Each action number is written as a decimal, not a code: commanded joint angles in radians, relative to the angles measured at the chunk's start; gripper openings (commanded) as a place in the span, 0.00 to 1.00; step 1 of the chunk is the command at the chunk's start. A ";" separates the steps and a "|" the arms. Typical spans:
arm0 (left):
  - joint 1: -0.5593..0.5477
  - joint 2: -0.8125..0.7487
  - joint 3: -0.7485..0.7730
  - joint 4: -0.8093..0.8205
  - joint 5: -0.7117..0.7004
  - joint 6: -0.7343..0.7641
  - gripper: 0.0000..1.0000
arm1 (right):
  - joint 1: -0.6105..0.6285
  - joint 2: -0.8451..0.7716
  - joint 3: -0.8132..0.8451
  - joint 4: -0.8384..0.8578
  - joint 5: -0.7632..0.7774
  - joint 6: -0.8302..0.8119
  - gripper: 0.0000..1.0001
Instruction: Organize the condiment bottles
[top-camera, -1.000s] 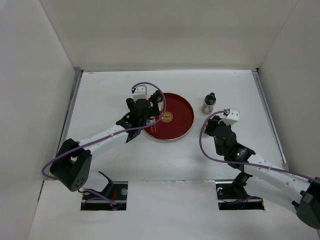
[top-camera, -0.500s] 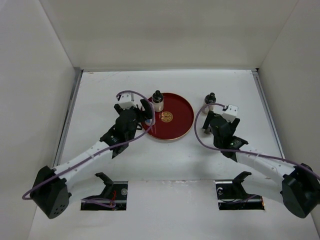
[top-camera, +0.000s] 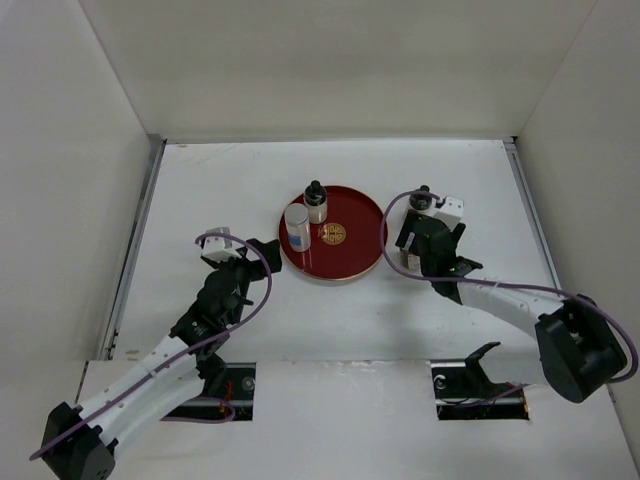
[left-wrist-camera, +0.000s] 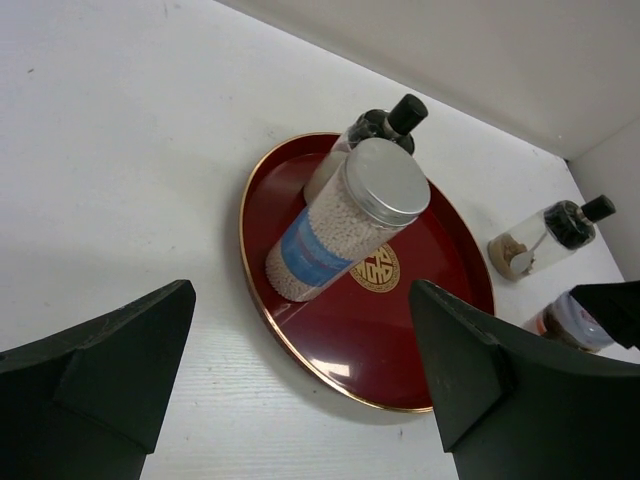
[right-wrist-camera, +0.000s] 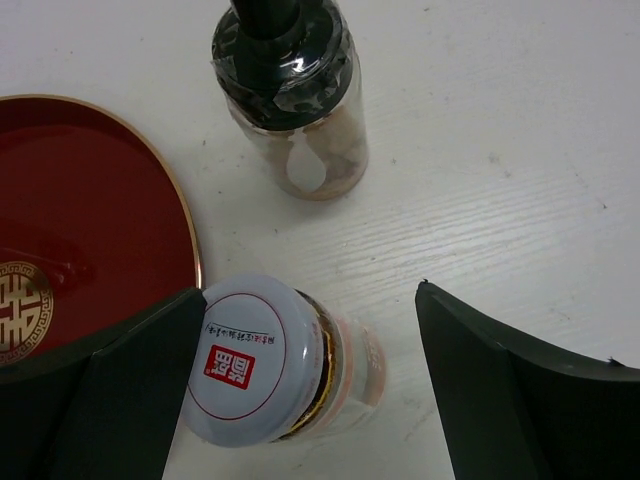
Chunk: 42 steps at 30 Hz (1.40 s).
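Sorting stands partway: we see the red tray holding the blue-labelled cylinder and a black-capped bottle; a second black-capped bottle and a white-lidded jar stand on the table beside it. The right claw gapes around the jar; the left claw gapes wide, holding nothing.

White table: red tray, jar, bottle

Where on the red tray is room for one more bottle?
The red tray is bare on its right and near side, from the gold emblem to the rim. Back-left is crowded: the blue-label cylinder and a black-capped bottle stand together.
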 joint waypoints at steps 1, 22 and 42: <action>0.028 -0.009 -0.019 0.027 0.021 -0.033 0.89 | 0.004 -0.076 -0.024 0.035 0.021 0.000 0.93; 0.049 0.010 -0.026 0.041 0.047 -0.043 0.88 | 0.037 -0.048 -0.042 -0.048 -0.010 0.038 0.91; 0.065 0.008 -0.044 0.062 0.045 -0.045 0.87 | 0.280 -0.004 0.126 0.084 -0.015 -0.019 0.57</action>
